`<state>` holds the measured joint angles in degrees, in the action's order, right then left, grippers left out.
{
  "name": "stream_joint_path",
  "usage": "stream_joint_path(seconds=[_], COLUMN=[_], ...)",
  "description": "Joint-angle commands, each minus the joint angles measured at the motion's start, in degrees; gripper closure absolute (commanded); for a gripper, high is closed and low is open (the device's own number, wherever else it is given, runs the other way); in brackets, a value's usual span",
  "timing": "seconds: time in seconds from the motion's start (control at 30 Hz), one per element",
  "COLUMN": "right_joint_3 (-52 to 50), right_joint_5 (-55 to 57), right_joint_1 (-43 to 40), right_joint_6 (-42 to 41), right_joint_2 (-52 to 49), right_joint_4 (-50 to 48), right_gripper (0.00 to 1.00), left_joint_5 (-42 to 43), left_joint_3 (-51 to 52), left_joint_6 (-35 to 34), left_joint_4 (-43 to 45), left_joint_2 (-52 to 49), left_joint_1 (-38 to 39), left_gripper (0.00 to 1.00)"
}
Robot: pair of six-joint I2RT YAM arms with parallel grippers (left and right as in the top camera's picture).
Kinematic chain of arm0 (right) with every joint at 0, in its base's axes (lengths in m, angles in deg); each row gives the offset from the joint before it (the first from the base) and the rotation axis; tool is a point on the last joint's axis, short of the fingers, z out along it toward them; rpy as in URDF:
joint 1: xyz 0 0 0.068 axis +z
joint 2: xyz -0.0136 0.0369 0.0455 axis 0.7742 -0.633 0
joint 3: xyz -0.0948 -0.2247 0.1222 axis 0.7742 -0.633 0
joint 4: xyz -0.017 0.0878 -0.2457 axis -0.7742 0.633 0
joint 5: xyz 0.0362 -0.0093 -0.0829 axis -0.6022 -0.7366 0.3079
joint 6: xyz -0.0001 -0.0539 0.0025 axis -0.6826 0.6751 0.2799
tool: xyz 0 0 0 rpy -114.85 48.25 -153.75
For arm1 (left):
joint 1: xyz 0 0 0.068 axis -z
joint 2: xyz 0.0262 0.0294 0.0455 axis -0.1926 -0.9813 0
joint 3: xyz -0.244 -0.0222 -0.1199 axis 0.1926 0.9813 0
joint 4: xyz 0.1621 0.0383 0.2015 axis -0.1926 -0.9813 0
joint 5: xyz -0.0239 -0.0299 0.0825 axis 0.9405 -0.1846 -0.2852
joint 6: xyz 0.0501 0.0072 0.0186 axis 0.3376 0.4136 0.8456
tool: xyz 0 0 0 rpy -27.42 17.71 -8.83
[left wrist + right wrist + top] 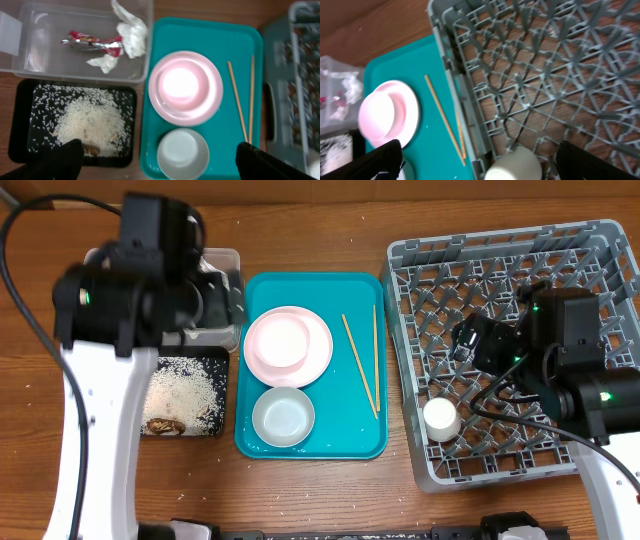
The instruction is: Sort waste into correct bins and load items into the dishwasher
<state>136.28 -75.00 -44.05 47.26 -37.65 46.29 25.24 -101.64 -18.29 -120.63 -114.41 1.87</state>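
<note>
Hovering open-fingered and empty, the left gripper [159, 159] overlooks the pink plate [216, 92], white bowl [183, 150] and chopsticks [240, 102] on the teal tray [200, 35], while the right gripper [477, 159], likewise spread, overlooks the cup [512, 169] in the grey dish rack [560, 75]; such thin, flat-lying chopsticks could slip a pinch.

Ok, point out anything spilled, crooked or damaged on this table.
Only small things. A few rice grains lie loose on the wooden table beside the black tray, outside the pile it holds. The chopsticks lie splayed rather than parallel on the teal tray. Nothing looks damaged.
</note>
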Motion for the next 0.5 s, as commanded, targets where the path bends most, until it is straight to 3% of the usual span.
stream_joint_path(seconds=[0.0,0.47], right_joint_3=[0.2,0.2], right_joint_5=[3.6,2.6], right_joint_1=[-0.3,-0.3], right_joint_6=[-0.1,-0.1], right_joint_2=[-0.3,-0.4], right_joint_4=[-0.4,-0.4], right_gripper=[0.0,0.0], left_joint_5=[-3.8,-0.1], left_joint_3=[-0.8,-0.7], left_joint_6=[1.7,1.7], left_joint_4=[-2.3,-5.2], left_joint_2=[2.0,1.7], left_joint_1=[4.3,7.5], left_gripper=[0.0,0.0])
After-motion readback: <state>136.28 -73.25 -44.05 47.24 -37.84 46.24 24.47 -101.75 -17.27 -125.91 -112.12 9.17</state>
